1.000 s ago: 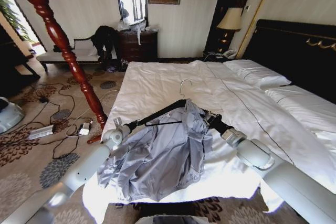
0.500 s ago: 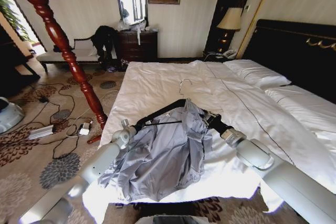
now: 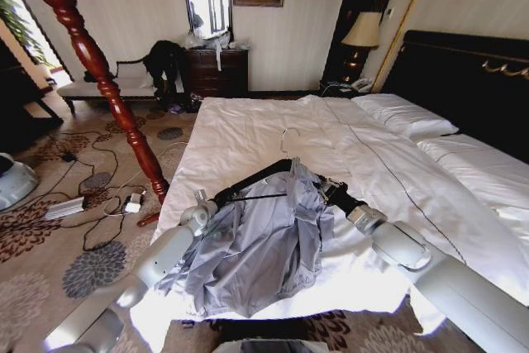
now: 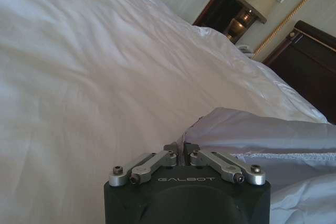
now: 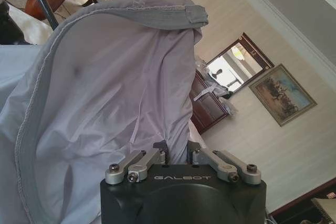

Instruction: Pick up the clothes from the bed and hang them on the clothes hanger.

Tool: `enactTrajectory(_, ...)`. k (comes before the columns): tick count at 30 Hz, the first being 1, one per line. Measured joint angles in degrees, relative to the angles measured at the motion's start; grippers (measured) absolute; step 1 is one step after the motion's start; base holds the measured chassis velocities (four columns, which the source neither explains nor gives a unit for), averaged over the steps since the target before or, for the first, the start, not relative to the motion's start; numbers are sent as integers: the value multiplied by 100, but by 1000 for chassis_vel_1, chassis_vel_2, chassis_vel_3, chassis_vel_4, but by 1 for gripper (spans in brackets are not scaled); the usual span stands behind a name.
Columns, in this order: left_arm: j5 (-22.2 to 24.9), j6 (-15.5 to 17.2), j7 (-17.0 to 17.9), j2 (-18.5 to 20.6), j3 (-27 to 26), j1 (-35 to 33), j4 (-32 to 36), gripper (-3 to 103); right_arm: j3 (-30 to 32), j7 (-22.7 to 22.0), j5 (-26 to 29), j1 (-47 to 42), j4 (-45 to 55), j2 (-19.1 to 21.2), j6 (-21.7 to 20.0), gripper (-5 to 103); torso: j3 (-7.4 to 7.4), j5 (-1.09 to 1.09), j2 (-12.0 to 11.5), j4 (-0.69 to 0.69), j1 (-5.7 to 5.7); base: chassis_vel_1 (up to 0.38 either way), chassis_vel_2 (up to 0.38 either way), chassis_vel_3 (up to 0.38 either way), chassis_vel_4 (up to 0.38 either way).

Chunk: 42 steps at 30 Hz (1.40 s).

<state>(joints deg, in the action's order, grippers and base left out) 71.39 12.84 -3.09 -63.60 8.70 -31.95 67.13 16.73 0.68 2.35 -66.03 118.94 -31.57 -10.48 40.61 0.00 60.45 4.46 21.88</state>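
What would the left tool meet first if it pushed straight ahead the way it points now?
Probably the shirt: the left tool already sits against its folded edge, with the bed beyond. Depth is uncertain.

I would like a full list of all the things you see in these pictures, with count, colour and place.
shirt: one, grey-blue, on the hanger over the bed's near edge
clothes hanger: one, dark bar with pale wire hook, under the shirt's shoulders
bed: one, white duvet, dark headboard at right
pillows: white, by the headboard
coat stand: one, red-brown wood, left of the bed
table lamp: one, cream shade, far bedside
dresser: one, dark wood, far wall
black garment: one, on the bench
left gripper: shut on the shirt's edge
right gripper: shut on the shirt's fabric
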Motion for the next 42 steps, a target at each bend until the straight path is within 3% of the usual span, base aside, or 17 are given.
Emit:
enactTrajectory(3,12,-28,3,42,5,26,42,0,-9,-2,-6,7,-12,-16,0,17,0,0,0,1,0,0,0,0,0)
enactTrajectory(13,0,-150,96,377,-106,-105,595,0,-25,-14,-34,-26,-73,-78,-26,17,0,-1,0,0,0,0,0,0,0)
enactTrajectory(29,650,-169,577,1719,-627,-682,3650,0,-85,-14,-346,150,-585,-67,-58,17,0,0,0,1,0,0,0,0,0)
enactTrajectory(35,874,-148,665,2100,-735,-729,4548,0,-121,-16,-388,218,-741,-63,-90,17,-1,0,1,1,0,0,0,0,0)
enactTrajectory(42,1102,-114,616,2529,-1048,-996,5134,0,-49,-29,-420,122,-803,125,-59,17,-1,-1,1,2,-1,0,0,0,0)
